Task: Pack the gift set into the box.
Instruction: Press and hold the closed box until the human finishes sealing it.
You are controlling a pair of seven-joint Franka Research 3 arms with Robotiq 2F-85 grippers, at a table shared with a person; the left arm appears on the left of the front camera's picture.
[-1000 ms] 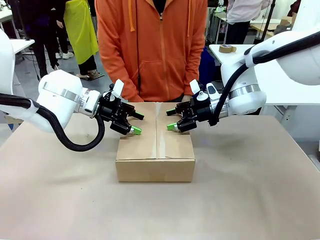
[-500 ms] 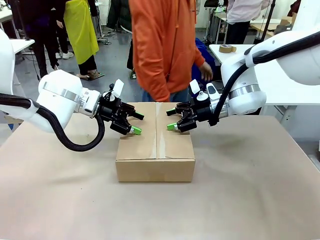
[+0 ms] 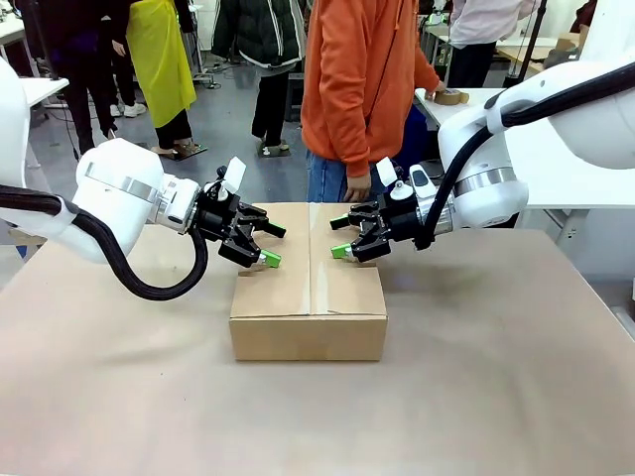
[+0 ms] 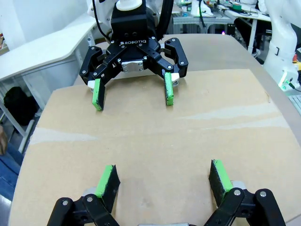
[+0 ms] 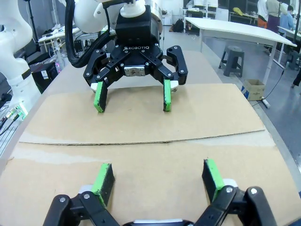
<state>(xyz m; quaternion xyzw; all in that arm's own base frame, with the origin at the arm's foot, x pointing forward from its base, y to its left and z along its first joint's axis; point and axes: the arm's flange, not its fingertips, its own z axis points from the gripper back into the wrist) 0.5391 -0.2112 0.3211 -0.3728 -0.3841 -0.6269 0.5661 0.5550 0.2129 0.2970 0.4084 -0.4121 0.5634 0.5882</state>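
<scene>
Facing each other over the closed box [image 3: 309,283], the left gripper [image 3: 266,244] and right gripper [image 3: 340,237] both hover with jaws apart, holding nothing; the box sits mid-table [image 3: 496,377], flaps shut, before a person in orange [image 3: 362,89]

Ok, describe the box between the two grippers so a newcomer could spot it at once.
On the brown table, look to the middle, just in front of the person in the orange hoodie. The cardboard box sits there, flaps shut, with a taped seam down its top. The left gripper and right gripper hover open over its far corners.
</scene>
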